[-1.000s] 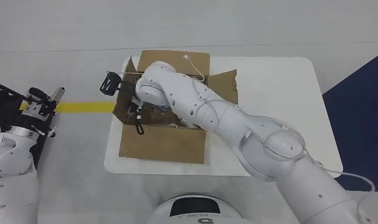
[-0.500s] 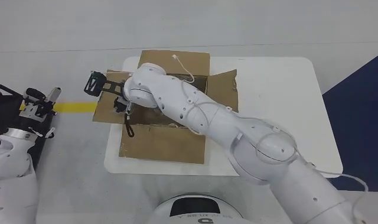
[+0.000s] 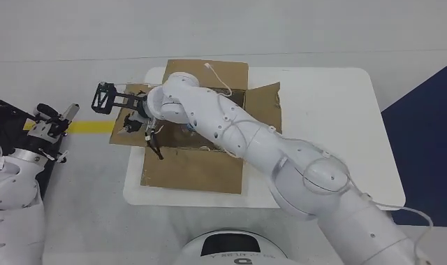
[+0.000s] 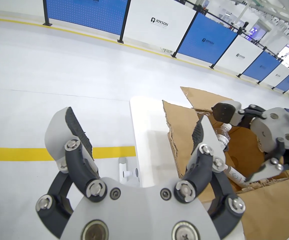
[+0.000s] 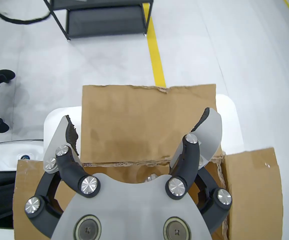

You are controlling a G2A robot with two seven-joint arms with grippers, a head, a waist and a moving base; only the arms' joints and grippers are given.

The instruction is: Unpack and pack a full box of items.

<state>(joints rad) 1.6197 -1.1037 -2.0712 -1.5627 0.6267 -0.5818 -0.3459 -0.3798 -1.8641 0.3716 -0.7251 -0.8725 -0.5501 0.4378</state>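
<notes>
While looking down on the white surface (image 3: 328, 125), noting the cardboard box (image 3: 192, 170) sitting toward its left end, all four flaps spread outward and the inside open. Judging the step as early unpacking: flaps out, contents lying inside. Seeing the left flap (image 5: 149, 101) hanging past the surface edge over the floor (image 3: 209, 20), its free edge torn and ragged. Finding the right gripper (image 5: 139, 123) poised over the box's left rim, just above that flap's fold, spread wide and holding nothing. Finding the left gripper (image 4: 136, 126) well apart from the box, out over the floor beside the surface, likewise wide and empty. Spotting, down inside near the left wall, a clear bottle (image 4: 223, 136) with a white cap and a slim white tube (image 4: 234, 176) lying beside it.

Reckoning the next move as calling for the right gripper coming in over the opening, lowering between the walls and closing on one item, bottle or tube.

Noting surroundings: blue and white partition panels (image 4: 84, 3) ringing the floor, a black shelf rack (image 5: 104, 23) standing well beyond the box, a yellow floor line (image 3: 91, 126) running up to the surface. Flagging obstacles: left wall and ragged flap edge sitting right under the right gripper, risking a snag on the way down; items lying close together, leaving little room for wide jaws.
</notes>
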